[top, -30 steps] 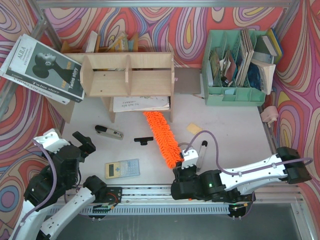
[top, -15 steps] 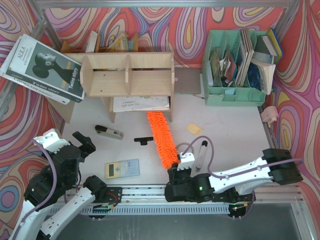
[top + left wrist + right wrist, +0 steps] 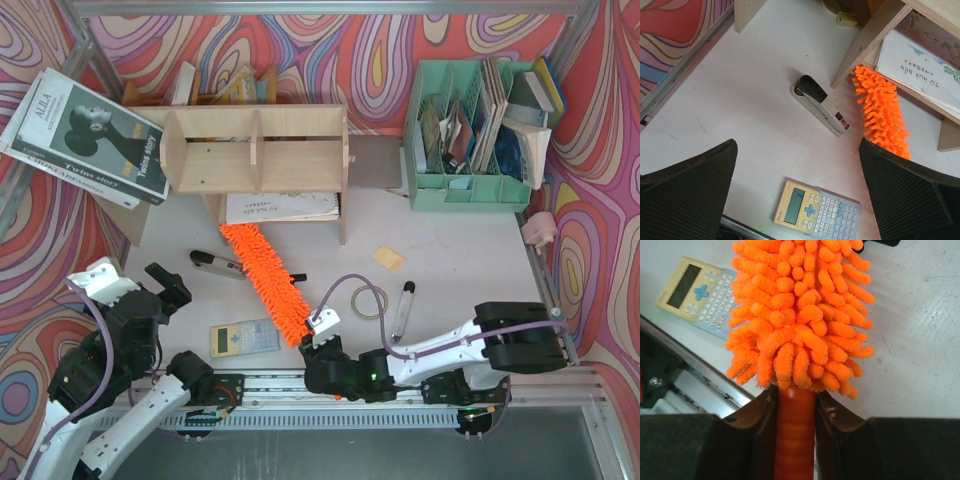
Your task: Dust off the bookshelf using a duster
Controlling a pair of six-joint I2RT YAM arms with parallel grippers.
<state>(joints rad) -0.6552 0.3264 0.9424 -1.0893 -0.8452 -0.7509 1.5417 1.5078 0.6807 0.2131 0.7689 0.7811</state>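
The plywood bookshelf [image 3: 255, 150] stands at the back left on its side-panel legs. The orange fluffy duster [image 3: 265, 280] lies slanted on the table, its tip by the shelf's left leg under the lower board. My right gripper [image 3: 320, 343] is near the front edge and is shut on the duster's orange handle [image 3: 794, 430], with the fluffy head [image 3: 800, 305] reaching away from it. My left gripper [image 3: 165, 285] hovers at the front left, open and empty [image 3: 797, 167]. In its view the duster [image 3: 882, 112] lies beside the shelf leg [image 3: 867, 42].
A stapler [image 3: 215, 263] and a calculator [image 3: 243, 338] lie left of the duster. A black clip [image 3: 297, 278], a marker [image 3: 403, 305] and a yellow note [image 3: 390, 260] lie to its right. A mint-green organizer [image 3: 475, 130] stands back right, a large book [image 3: 85, 135] leans back left, and papers [image 3: 280, 207] lie under the shelf.
My right gripper has slid left along the front edge. The duster head has swung left, from below the shelf's right leg to beside its left leg. The left arm has not moved.
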